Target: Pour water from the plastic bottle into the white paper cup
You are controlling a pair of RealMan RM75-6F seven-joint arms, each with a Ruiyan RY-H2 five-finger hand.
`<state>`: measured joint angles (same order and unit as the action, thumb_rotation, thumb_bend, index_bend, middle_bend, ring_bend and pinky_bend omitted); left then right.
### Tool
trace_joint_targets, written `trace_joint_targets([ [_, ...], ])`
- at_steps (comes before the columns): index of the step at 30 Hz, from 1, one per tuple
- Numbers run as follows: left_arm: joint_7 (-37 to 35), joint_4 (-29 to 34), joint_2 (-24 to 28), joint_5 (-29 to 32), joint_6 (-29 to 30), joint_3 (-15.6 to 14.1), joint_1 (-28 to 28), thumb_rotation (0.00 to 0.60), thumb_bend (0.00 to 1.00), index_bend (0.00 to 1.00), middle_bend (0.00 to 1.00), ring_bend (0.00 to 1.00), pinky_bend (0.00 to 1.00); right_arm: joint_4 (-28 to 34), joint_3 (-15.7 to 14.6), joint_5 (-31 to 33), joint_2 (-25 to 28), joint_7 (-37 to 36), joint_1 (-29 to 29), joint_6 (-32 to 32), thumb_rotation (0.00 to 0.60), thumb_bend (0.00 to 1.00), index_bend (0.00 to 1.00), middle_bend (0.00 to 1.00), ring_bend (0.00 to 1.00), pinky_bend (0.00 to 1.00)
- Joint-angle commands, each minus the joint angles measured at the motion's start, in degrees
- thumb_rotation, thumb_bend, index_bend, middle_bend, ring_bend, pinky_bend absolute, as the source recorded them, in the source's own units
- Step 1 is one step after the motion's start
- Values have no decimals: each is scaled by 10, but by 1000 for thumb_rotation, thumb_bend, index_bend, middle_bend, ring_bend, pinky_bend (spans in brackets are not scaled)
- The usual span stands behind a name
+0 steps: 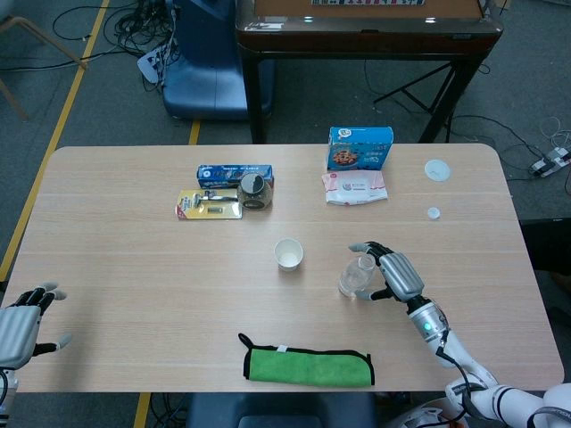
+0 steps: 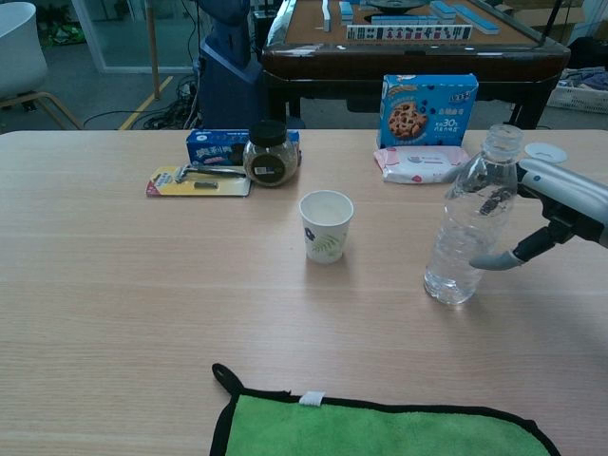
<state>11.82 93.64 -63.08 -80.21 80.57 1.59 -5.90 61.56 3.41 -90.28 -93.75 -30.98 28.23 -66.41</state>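
Observation:
The clear plastic bottle [image 1: 357,275] [image 2: 465,228] stands uncapped on the table, upright, about half full of water. My right hand [image 1: 397,275] [image 2: 562,202] is open around it from the right, fingers behind it and thumb against its near side. The white paper cup [image 1: 288,254] [image 2: 326,225] stands upright to the bottle's left, a short gap away. My left hand [image 1: 18,330] rests at the table's front left edge, fingers apart and holding nothing; the chest view does not show it.
A green cloth [image 1: 308,366] [image 2: 380,427] lies at the front edge. Behind the cup are a dark jar [image 1: 254,191] [image 2: 270,164], a blue box [image 1: 234,173] and a razor pack [image 1: 208,206]. A cookie box [image 1: 359,148], wipes [image 1: 354,188], a small cap [image 1: 434,212] and a white lid [image 1: 437,169] sit back right.

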Motion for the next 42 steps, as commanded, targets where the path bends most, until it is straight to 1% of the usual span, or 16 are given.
trace_joint_targets([
  [1,0,0,0,2,0,0,0,600,0,347,233,284,553,-5,-6,-5,-1,-14,3,1,600,0,204,263,170,297],
  [8,0,0,0,5,-2,1,0,600,0,350,233,283,553,-17,-19,-10,-4,-33,8,8,600,0,204,265,170,297],
  [19,4,2,1,6,-1,2,0,600,0,354,233,283,553,-21,-28,-14,-8,-64,14,8,600,0,205,283,183,301],
  [22,5,3,1,7,-2,2,0,600,0,354,233,283,553,-24,-30,-13,-10,-71,14,10,600,0,231,300,200,323],
  [25,6,3,2,7,-3,2,0,600,0,354,235,283,553,-25,-31,-11,-13,-78,16,13,600,0,283,328,226,334],
  [34,6,5,3,8,-2,2,0,600,0,354,235,283,552,-37,-32,-10,-22,-84,20,16,600,0,333,378,273,349],
  [42,6,7,4,11,-1,4,0,600,0,354,235,284,552,-46,-31,-7,-27,-87,23,15,600,0,393,431,325,391],
])
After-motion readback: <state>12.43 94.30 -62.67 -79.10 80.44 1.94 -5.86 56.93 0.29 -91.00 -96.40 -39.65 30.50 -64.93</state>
